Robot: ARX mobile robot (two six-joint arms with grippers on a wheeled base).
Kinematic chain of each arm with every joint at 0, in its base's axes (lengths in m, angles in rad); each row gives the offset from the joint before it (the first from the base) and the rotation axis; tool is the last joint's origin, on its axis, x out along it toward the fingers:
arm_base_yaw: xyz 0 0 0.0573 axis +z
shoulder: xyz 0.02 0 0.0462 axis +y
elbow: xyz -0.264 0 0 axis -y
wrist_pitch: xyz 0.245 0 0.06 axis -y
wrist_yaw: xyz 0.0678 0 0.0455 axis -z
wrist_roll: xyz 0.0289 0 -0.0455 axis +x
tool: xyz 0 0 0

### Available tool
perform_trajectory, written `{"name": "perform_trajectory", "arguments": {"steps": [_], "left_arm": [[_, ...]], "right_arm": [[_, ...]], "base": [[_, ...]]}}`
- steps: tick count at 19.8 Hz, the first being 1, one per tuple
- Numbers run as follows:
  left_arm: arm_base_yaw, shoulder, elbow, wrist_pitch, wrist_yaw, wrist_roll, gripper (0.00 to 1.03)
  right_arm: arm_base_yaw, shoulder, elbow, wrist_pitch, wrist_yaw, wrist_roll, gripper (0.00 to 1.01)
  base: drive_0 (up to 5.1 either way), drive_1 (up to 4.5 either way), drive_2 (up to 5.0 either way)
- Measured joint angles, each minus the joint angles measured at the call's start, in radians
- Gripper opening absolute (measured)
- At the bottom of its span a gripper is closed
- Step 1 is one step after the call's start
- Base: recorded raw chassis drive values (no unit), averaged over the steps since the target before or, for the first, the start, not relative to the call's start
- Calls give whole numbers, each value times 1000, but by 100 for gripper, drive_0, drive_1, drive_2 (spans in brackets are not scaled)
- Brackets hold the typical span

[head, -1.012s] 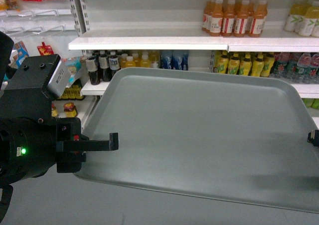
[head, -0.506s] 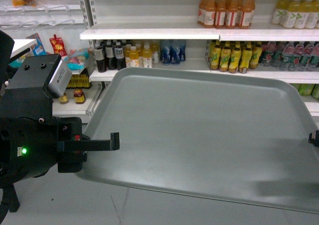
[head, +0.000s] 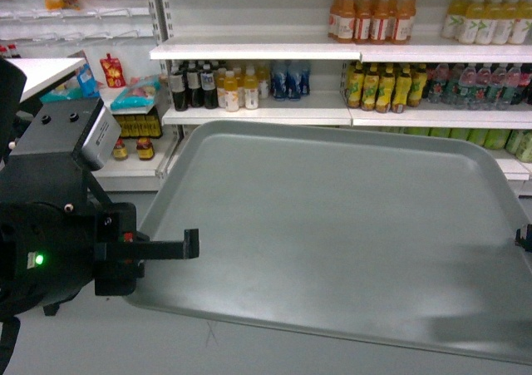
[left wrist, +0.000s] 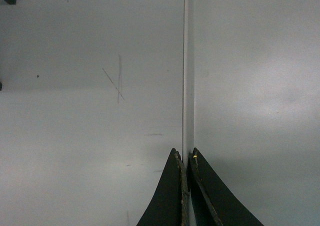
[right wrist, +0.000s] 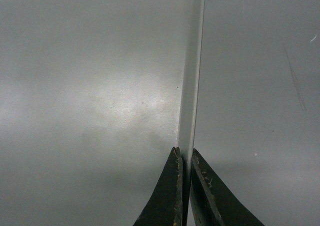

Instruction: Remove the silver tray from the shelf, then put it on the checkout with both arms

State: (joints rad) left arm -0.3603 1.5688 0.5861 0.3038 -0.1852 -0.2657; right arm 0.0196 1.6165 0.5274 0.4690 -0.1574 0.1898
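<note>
The silver tray [head: 332, 225], flat and grey-green with a low rim, hangs in the air in front of the shelf [head: 258, 51]. My left gripper [head: 191, 246] is shut on the tray's left rim, one black finger lying over the top. In the left wrist view the jaws [left wrist: 187, 156] pinch the rim [left wrist: 188, 75] edge-on. My right gripper [head: 525, 238] shows only as a black tip at the tray's right rim. The right wrist view has it [right wrist: 185, 158] shut on the rim [right wrist: 192, 75]. I cannot tell whether the white counter corner [head: 33, 69] at far left is the checkout.
White shelf boards [head: 249, 113] behind the tray carry rows of drink bottles [head: 370, 17] and jars [head: 133, 149]. Snack packets [head: 112, 69] hang at the upper left. Grey floor [head: 58, 342] lies below the tray.
The shelves have drawn farther away in the head view and more of them shows. The tray sits slightly lower in view. Both grippers have kept their hold on its rims.
</note>
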Motion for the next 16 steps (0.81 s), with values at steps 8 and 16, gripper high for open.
{"name": "perform_trajectory", "arguments": {"steps": [8,16], "left_arm": [[-3,-4,0,9,0,0,2],[-3,-4,0,10,-1,0,2]], "right_arm": [[-1,-2,-1,8,1,0,3],[0,-1,-1,5,1,1,3]], "base": [[-301,164,164],[-496,249,249]]}}
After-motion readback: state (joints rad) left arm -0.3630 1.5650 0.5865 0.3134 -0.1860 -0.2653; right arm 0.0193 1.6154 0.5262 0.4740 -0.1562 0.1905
